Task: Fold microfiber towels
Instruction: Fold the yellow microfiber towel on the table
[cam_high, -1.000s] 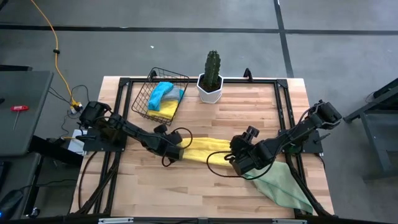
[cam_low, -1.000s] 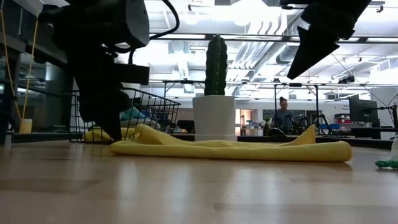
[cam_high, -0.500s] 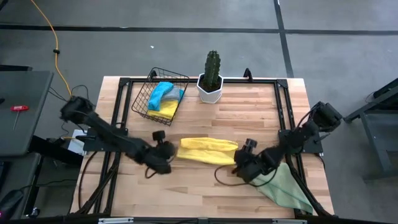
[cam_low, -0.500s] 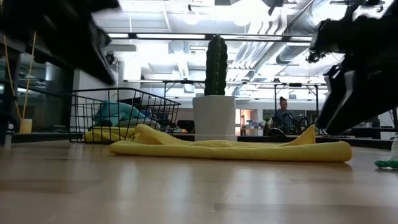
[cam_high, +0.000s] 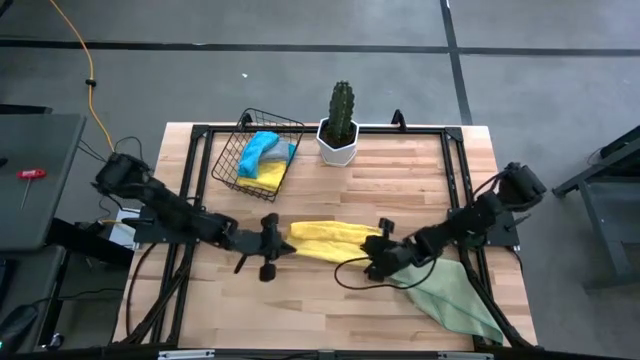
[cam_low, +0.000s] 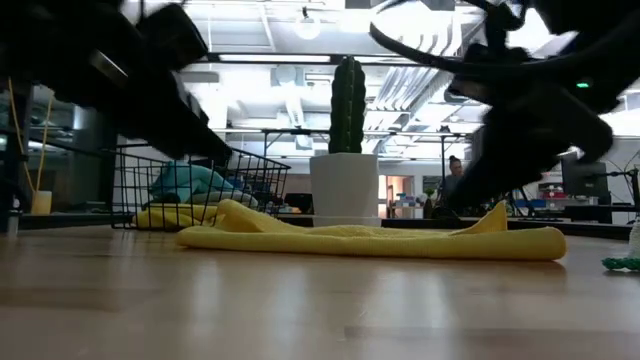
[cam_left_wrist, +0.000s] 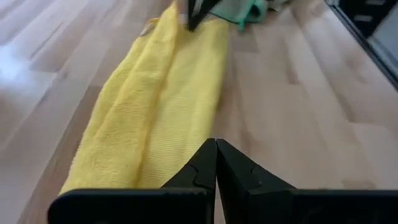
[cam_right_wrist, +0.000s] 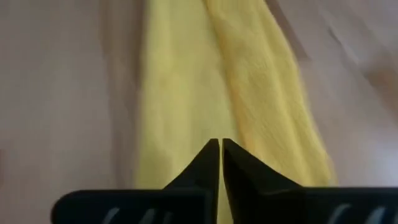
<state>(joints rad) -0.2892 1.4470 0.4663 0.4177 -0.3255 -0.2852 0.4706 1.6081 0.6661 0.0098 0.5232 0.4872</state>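
We see the yellow towel (cam_high: 333, 240) lying as a long folded strip in the middle of the wooden worktop (cam_high: 330, 300), stretched between the two grippers. The left gripper (cam_high: 280, 245) is raised above the worktop at one end of the strip, its fingers (cam_left_wrist: 202, 167) pressed together with nothing between them; in its wrist view the towel runs away from the fingertips towards the other arm. The right gripper (cam_high: 377, 262) is at the opposite end, its fingers (cam_right_wrist: 208, 160) also closed and empty, with the yellow cloth spreading out just beyond their tips. From the low view the strip lies flat on the worktop with one corner (cam_low: 493, 217) poking up on the right arm's side. A pale green towel (cam_high: 455, 295) lies behind the right gripper, under that arm and near the worktop's edge. Beyond the left fingers, well apart, a wire basket (cam_high: 228, 155) holds a blue towel (cam_high: 262, 148) over another yellow one (cam_high: 270, 177). Beside the basket stands a cactus (cam_high: 342, 108) in a white pot (cam_high: 338, 147).
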